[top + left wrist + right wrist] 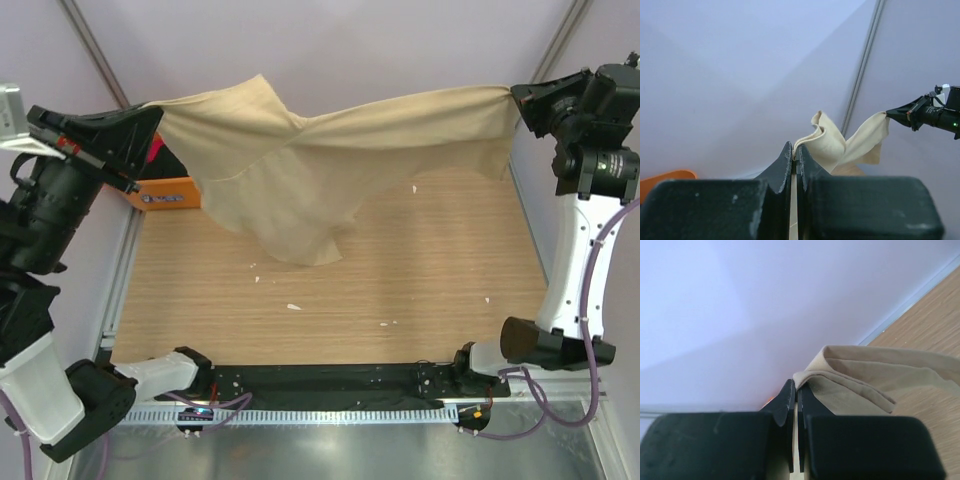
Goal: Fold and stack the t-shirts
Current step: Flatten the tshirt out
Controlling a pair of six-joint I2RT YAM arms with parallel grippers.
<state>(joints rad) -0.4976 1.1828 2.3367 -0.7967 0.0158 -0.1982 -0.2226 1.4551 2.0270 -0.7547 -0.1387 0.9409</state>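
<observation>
A large tan-beige t-shirt [300, 170] hangs stretched in the air between both arms, its lower part drooping down to the wooden table [400, 290]. My left gripper [157, 110] is shut on its left corner, high at the back left. My right gripper [513, 95] is shut on its right corner, high at the back right. In the left wrist view the t-shirt [832, 145] runs from my left gripper [795, 152] across to the right gripper [890, 113]. The right wrist view shows a hem of the t-shirt [865, 385] pinched in my right gripper [796, 387]. A bit of red cloth [155, 150] shows behind the left gripper.
An orange plastic basket [165, 190] stands at the back left of the table, partly hidden by the left arm and the hanging shirt; its rim [665, 177] shows in the left wrist view. Pale walls close in the back and sides. Small white specks [293, 306] lie on the wood.
</observation>
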